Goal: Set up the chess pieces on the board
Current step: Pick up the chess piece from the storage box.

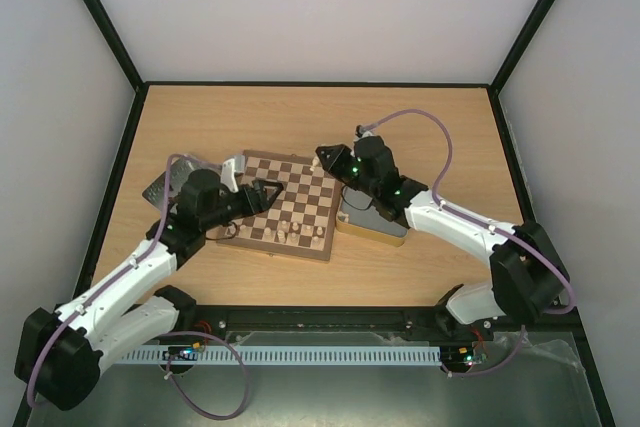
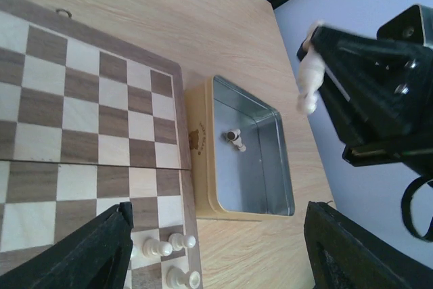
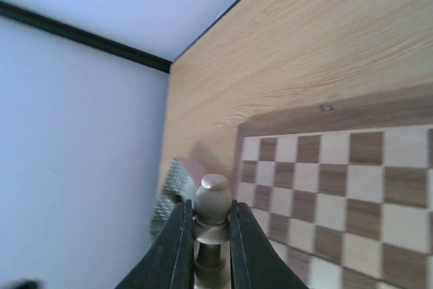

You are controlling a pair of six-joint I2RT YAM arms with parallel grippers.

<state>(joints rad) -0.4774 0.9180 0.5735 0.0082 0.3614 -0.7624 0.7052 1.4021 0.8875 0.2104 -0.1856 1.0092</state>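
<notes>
Now pale piece (image 3: 214,197) lengthwise between right jaws; head outward.

Cream-and-brown checkered board (image 1: 300,197), pale beige chess pieces (image 2: 159,248), gold tin (image 2: 198,167) silvery inside, light wood-grain table (image 1: 300,117)

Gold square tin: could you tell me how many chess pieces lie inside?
1. A pale wooden chess piece lies on the gold square tin's grey floor, near the wall beside the checkered chessboard; its walls may hide others.

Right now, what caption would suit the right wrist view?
The right gripper, shut on a pale chess piece, with the board beyond.
</notes>
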